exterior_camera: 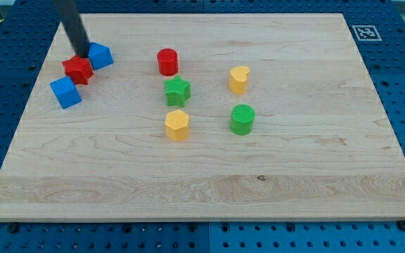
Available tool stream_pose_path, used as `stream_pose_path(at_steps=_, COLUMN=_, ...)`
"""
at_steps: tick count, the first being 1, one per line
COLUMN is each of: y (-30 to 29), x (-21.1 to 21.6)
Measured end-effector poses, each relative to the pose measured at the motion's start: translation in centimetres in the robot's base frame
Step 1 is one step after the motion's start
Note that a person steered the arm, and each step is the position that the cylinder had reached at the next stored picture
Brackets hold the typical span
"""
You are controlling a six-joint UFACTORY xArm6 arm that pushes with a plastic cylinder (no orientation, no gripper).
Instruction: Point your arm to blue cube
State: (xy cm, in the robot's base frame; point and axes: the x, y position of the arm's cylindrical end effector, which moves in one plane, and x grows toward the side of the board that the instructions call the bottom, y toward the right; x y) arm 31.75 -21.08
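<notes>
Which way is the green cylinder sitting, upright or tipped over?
Upright. The green cylinder shows its round, ribbed top face to the camera view and its flat base rests on the wooden board, apart from the other blocks.

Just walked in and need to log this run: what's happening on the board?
My tip is at the view's upper left, between a red block and a blue block, touching or nearly touching both. A blue cube sits just below them. The other blocks stand apart mid-board.
</notes>
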Motion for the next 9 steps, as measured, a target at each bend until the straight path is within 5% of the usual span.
stream_pose_path(at_steps=2, y=8.7, x=1.0)
stream_pose_path(at_steps=3, y=8.4, x=1.1)
stream_pose_path(at_steps=8, y=-9.4, x=-1.1)
stream_pose_path(at_steps=9, y=-9.2, x=2.0)
